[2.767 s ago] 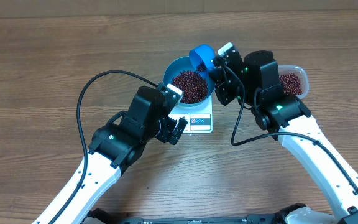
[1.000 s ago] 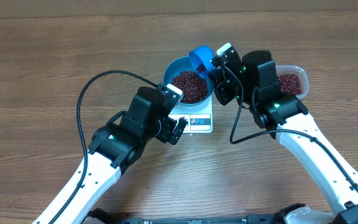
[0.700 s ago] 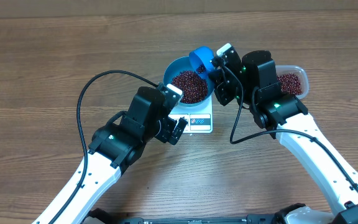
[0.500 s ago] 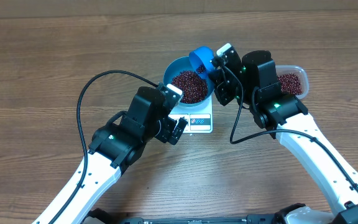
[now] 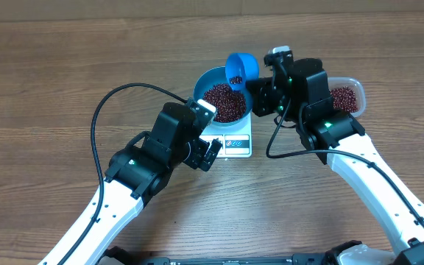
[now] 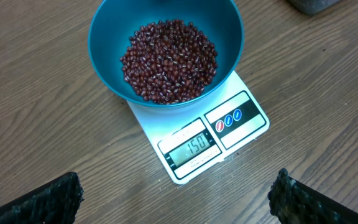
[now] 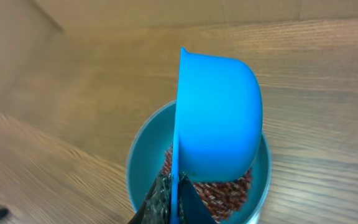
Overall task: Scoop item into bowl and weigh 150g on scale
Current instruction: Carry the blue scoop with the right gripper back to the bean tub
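Your right pincer [image 5: 262, 85] is pressed together on the blue scoop [image 5: 240, 68], held tilted over the far rim of the blue bowl [image 6: 104, 37]. The red-brown beans [image 6: 169, 60] lie in that bowl on the white scale [image 6: 244, 127], whose display reads 150. Your left pincer [image 5: 210, 152] hovers spread wide just near of the scale.

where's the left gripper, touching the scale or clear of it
Apart. The left wrist view shows the left gripper open, its fingers at the bottom corners, bare wood between them and the scale.
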### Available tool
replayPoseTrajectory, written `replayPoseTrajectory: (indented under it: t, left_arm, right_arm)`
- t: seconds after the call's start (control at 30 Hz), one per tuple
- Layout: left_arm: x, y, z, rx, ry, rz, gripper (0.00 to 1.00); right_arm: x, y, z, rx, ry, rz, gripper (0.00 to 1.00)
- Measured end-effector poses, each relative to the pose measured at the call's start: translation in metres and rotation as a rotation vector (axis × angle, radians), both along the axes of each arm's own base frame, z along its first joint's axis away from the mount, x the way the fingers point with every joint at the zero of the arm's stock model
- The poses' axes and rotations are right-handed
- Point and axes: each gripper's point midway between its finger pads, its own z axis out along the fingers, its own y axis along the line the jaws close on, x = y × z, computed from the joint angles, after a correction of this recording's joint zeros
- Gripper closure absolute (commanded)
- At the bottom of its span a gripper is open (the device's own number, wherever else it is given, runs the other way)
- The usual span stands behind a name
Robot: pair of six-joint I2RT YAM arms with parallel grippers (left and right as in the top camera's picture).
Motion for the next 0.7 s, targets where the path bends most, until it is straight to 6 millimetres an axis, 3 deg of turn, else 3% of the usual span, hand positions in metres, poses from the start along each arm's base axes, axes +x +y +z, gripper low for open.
replayPoseTrajectory:
  t: [0.17, 0.27, 0.5, 0.6, 0.7]
  left_arm:
    - [0.0, 0.0, 0.0, 0.0, 0.0, 0.0, 0.0]
    - [0.0, 0.0, 0.0, 0.0, 0.0, 0.0, 0.01]
    - [0.0, 0.0, 0.0, 0.0, 0.0, 0.0, 0.0]
    - [0.0, 0.0, 0.0, 0.0, 0.0, 0.0, 0.0]
    - [0.0, 0.0, 0.0, 0.0, 0.0, 0.0, 0.0]
  right_arm:
    - [0.011, -0.002, 0.016, 0.115, -0.003, -0.071, 0.96]
    - [0.021, -0.018, 0.019, 0.144, -0.004, -0.127, 0.96]
    - [0.041, -0.101, 0.015, 0.132, 0.015, -0.322, 0.96]
    - [0.038, -0.132, 0.018, 0.099, 0.008, -0.376, 0.96]
    - [0.031, -0.151, 0.018, 0.056, 0.011, -0.394, 0.96]
